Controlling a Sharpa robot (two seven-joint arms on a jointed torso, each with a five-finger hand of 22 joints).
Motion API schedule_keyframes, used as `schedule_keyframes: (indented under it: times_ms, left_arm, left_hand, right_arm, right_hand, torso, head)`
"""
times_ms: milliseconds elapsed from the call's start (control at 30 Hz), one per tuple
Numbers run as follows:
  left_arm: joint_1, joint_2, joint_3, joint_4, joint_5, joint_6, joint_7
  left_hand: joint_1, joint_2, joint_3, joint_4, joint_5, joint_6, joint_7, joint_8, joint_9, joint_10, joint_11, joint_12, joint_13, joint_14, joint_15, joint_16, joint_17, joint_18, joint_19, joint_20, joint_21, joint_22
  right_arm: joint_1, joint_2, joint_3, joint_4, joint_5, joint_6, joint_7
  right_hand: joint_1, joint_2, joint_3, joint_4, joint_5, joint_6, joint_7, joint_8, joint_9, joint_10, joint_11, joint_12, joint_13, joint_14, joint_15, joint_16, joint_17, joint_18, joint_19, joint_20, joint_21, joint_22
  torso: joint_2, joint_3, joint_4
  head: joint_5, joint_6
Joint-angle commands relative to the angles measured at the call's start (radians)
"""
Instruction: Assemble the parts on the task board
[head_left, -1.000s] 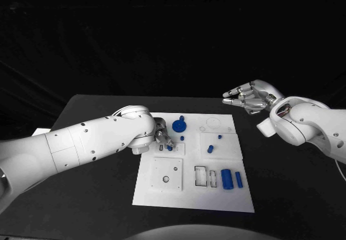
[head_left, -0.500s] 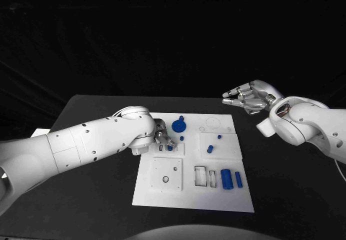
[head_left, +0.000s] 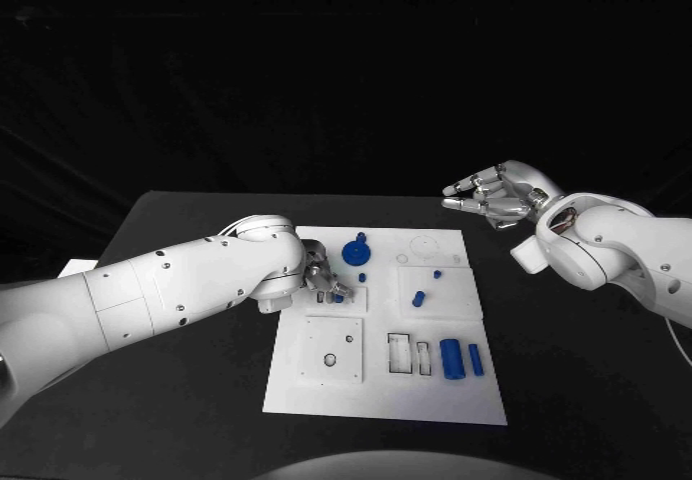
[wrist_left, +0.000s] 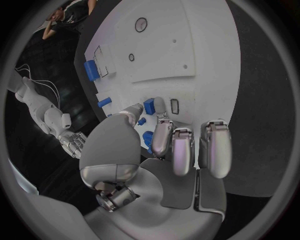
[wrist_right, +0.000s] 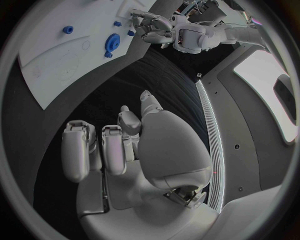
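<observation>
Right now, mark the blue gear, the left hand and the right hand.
blue gear (head_left: 359, 246), head view, on its toothed face.
left hand (head_left: 319, 279), head view, on its fingers over the board.
right hand (head_left: 493, 195), head view, on its palm.

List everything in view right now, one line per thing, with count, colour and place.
table: one, black, beneath everything.
task board: one, white, middle of the table, with recessed slots and outlines.
gear: one, blue, round, on the board's far edge.
small parts: at least three, blue, one mid-board towards the right side, one below the gear, one far right near the outlines.
long parts: two, blue, side by side at the board's near right.
part at the fingers: one, blue, on the board's left side at the left hand's fingertips; whether it is pinched cannot be told.
left hand: silver, low over the board's left side.
right hand: silver, raised beyond the board's far right corner, holding nothing, fingers loosely bent.
</observation>
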Motion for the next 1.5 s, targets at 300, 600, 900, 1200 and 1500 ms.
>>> schedule_keyframes:
  times_ms: [300, 600, 900, 1200, 1500]
  left_arm:
    - [0.007, -0.044, 0.040, 0.042, 0.036, -0.034, -0.081]
    - [0.051, -0.080, 0.073, 0.022, 0.153, 0.056, -0.105]
    - [0.103, -0.058, 0.078, -0.099, 0.118, 0.087, -0.074]
    - [0.114, 0.001, 0.078, -0.213, 0.049, 0.122, -0.050]
    - [0.103, 0.081, 0.052, -0.323, -0.032, 0.130, 0.010]
  left_hand:
    - [0.008, 0.048, -0.219, 0.004, -0.102, -0.021, 0.008, 0.010, -0.011, -0.020, 0.004, -0.044, -0.041, 0.107, -0.007, 0.003, 0.263, -0.010, 0.059, -0.005, -0.021, 0.141]
    - [0.087, 0.080, -0.319, 0.003, -0.123, -0.108, 0.041, -0.027, -0.044, -0.096, 0.031, -0.144, -0.147, 0.107, 0.013, 0.003, 0.263, 0.006, 0.030, 0.009, -0.077, 0.070]
    - [0.113, 0.071, -0.366, 0.007, -0.158, -0.169, 0.075, -0.079, -0.101, -0.115, 0.061, -0.152, -0.168, 0.107, 0.040, 0.003, 0.263, 0.007, 0.028, 0.035, -0.084, 0.066]
    - [0.104, 0.100, -0.373, 0.007, -0.159, -0.114, 0.056, -0.033, -0.095, -0.106, 0.046, -0.134, -0.157, 0.107, 0.028, 0.003, 0.263, 0.000, 0.044, 0.029, -0.059, 0.100]
    - [0.129, 0.123, -0.362, 0.003, -0.155, -0.118, 0.053, -0.021, -0.093, -0.105, 0.043, -0.130, -0.157, 0.107, 0.025, 0.003, 0.263, 0.000, 0.044, 0.025, -0.061, 0.099]
  right_arm:
    - [-0.005, 0.015, -0.002, -0.025, 0.007, 0.020, 0.010]
    - [-0.011, 0.024, -0.004, -0.040, 0.010, 0.024, 0.012]
    - [-0.015, 0.028, -0.005, -0.052, 0.011, 0.027, 0.012]
    - [-0.016, 0.031, -0.005, -0.056, 0.011, 0.027, 0.012]
    - [-0.016, 0.036, -0.005, -0.055, 0.011, 0.029, 0.014]
  right_hand:
    - [-0.004, 0.007, -0.007, 0.000, 0.003, -0.010, 0.001, -0.001, 0.000, -0.009, 0.000, -0.008, -0.002, 0.061, 0.005, -0.006, 0.070, 0.011, -0.009, 0.002, -0.007, -0.003]
    - [-0.005, 0.008, -0.007, 0.001, 0.004, -0.011, 0.001, -0.001, 0.000, -0.009, 0.000, -0.008, -0.002, 0.061, 0.005, -0.006, 0.071, 0.011, -0.009, 0.002, -0.007, -0.003]
    - [-0.006, 0.008, -0.008, 0.001, 0.004, -0.012, 0.001, -0.001, 0.000, -0.008, 0.000, -0.006, -0.001, 0.061, 0.005, -0.006, 0.071, 0.011, -0.008, 0.003, -0.007, -0.002]
    - [-0.006, 0.008, -0.008, 0.001, 0.004, -0.012, 0.001, -0.001, 0.000, -0.008, 0.000, -0.006, -0.001, 0.061, 0.005, -0.006, 0.071, 0.011, -0.008, 0.003, -0.007, -0.002]
    - [-0.006, 0.009, -0.008, 0.000, 0.005, -0.012, 0.002, -0.001, 0.000, -0.008, 0.000, -0.006, -0.001, 0.061, 0.005, -0.006, 0.071, 0.011, -0.008, 0.003, -0.007, -0.002]
  torso:
    - [-0.001, 0.0002, 0.0016]
    - [0.001, 0.0009, 0.0005]
    - [0.001, -0.0020, 0.0012]
    - [0.002, -0.0004, 0.0014]
    - [0.005, -0.0018, -0.0030]
  head:
    - [-0.002, 0.005]
    - [0.001, 0.008]
    - [0.000, 0.020]
    - [0.005, 0.025]
    - [0.011, 0.024]
